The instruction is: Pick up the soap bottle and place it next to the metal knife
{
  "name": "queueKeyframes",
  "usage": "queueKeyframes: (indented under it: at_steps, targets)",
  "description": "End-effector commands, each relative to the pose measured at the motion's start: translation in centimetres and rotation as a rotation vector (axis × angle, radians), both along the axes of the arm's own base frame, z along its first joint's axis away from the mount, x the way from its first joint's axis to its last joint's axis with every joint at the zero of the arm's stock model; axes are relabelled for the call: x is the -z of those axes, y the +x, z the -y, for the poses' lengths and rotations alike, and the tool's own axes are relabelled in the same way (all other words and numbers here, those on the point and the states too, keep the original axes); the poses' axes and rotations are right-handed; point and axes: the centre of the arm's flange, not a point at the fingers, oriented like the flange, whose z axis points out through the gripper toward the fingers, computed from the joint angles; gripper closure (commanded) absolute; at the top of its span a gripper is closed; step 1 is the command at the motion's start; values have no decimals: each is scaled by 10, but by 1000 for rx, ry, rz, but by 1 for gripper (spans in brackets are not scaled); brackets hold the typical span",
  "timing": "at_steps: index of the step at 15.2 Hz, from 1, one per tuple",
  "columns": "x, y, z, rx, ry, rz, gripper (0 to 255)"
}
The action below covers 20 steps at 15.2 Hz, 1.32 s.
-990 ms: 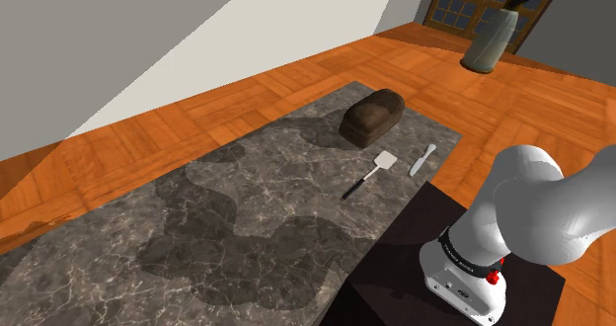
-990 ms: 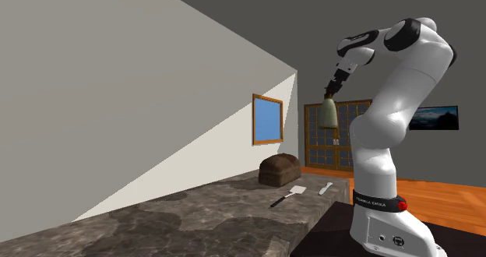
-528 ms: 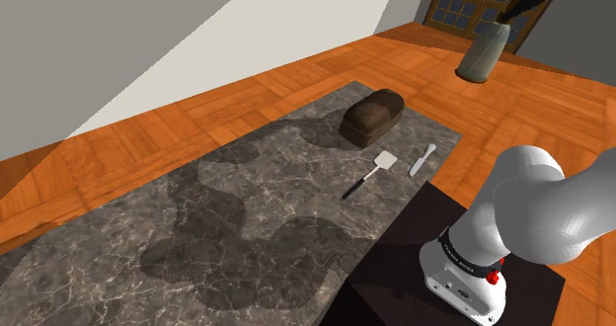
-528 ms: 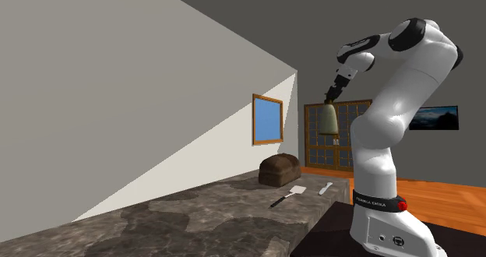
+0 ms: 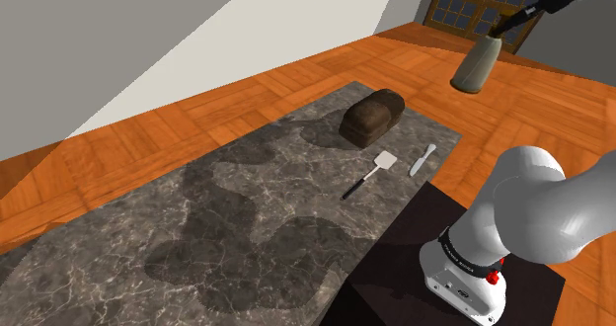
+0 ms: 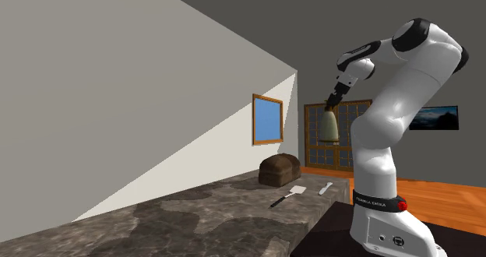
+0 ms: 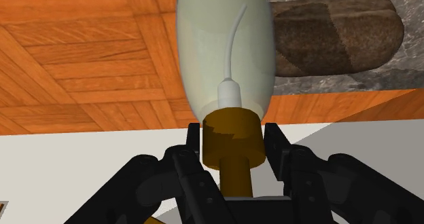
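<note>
Well, the tool (image 5: 506, 25) is clamped on the brown neck of the soap bottle (image 5: 475, 65). The bottle hangs from it high in the upper right of the shoulder view, past the counter's (image 5: 247, 235) far corner and seen against the wood floor (image 5: 296, 67). Its long axis runs straight out from the fingers, tilted a little from vertical. The knife (image 5: 423, 160) lies down and left of it in that frame, near the counter's edge beside a spatula (image 5: 370, 174). The bottle looks smooth, rounded and pale grey-green, with a thin white tube showing inside.
</note>
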Motion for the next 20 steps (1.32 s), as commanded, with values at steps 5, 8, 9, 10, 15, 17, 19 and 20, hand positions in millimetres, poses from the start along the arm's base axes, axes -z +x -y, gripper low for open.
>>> queueKeyframes:
  at_steps: [5,8,9,10,15,17,19,20]
  targets:
    - [32,1,-1,0,-1,1,255]
    - [48,1,-1,0,-1,1,255]
    - [53,1,-1,0,-1,1,255]
    - [58,1,-1,0,-1,1,255]
    - [85,1,-1,0,-1,1,255]
    - [95,1,-1,0,-1,1,255]
    - [106,1,-1,0,-1,1,255]
    - [111,1,-1,0,-1,1,255]
